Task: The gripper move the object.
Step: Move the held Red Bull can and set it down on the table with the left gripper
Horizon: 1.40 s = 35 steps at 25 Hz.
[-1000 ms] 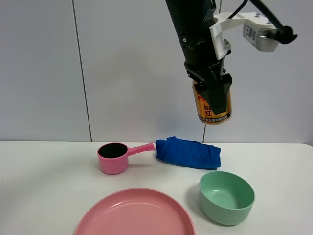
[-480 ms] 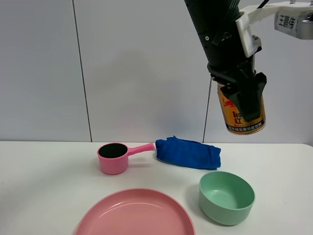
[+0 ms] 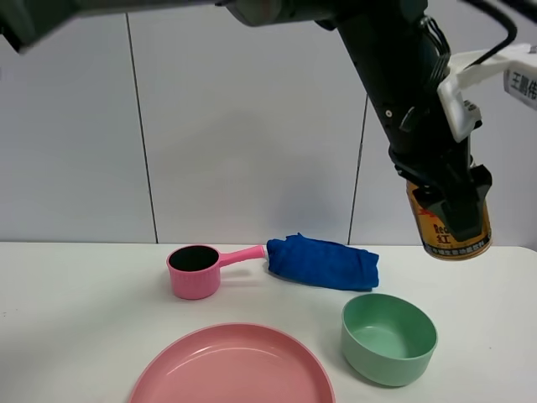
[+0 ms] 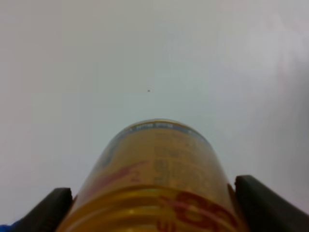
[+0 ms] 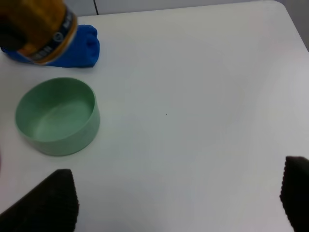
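My left gripper [image 3: 457, 210], a black claw on a dark arm reaching across to the right, is shut on the gold-orange drink can [image 3: 453, 239]. It holds the can upright in the air, above and to the right of the green bowl [image 3: 388, 336]. In the left wrist view the can [image 4: 154, 174] fills the space between the black fingers [image 4: 48, 210]. The right wrist view shows the can [image 5: 38, 29] over the blue cloth [image 5: 79, 48] and the bowl [image 5: 58, 116]. My right gripper [image 5: 178, 198] is open, its fingertips [image 5: 43, 203] wide apart above bare table.
A pink handled cup [image 3: 195, 270] stands at the back left. A folded blue cloth [image 3: 323, 262] lies behind the bowl. A pink plate [image 3: 233, 365] sits at the front. The white table [image 3: 75, 319] meets a grey wall behind.
My left arm has carried the can to the right and downward, from above the blue cloth to above and right of the green bowl. The things on the table have not moved.
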### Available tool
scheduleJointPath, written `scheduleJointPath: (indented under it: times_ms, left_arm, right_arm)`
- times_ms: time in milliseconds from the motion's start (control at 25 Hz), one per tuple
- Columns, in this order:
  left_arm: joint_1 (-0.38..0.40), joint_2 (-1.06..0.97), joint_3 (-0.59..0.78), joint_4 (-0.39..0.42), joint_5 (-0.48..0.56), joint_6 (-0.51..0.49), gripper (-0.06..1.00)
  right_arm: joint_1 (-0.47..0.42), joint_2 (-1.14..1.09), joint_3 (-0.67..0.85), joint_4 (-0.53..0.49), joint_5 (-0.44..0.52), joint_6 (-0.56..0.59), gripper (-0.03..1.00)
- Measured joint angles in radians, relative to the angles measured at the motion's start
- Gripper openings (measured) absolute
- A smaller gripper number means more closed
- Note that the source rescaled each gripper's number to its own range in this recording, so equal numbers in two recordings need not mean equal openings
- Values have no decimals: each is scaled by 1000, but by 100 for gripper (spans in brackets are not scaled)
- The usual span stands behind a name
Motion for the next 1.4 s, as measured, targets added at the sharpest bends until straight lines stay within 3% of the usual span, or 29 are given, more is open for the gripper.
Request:
scheduleJointPath:
  times_ms: [280, 480, 840, 1000, 1400]
  left_arm:
    - [-59, 41, 0, -2, -16, 46, 0]
    - [-92, 43, 2, 22, 114, 60, 0]
    - [-101, 121, 5, 188, 129, -206, 0]
    - [-102, 130, 12, 193, 131, -303, 0]
    - [-136, 43, 12, 173, 131, -383, 0]
  right_arm:
    - [0, 0, 0, 0, 0, 0, 100]
    - [0, 0, 0, 0, 0, 0, 100]
    - [0, 0, 0, 0, 0, 0, 100]
    - [0, 0, 0, 0, 0, 0, 100]
    - [0, 0, 0, 0, 0, 0, 100]
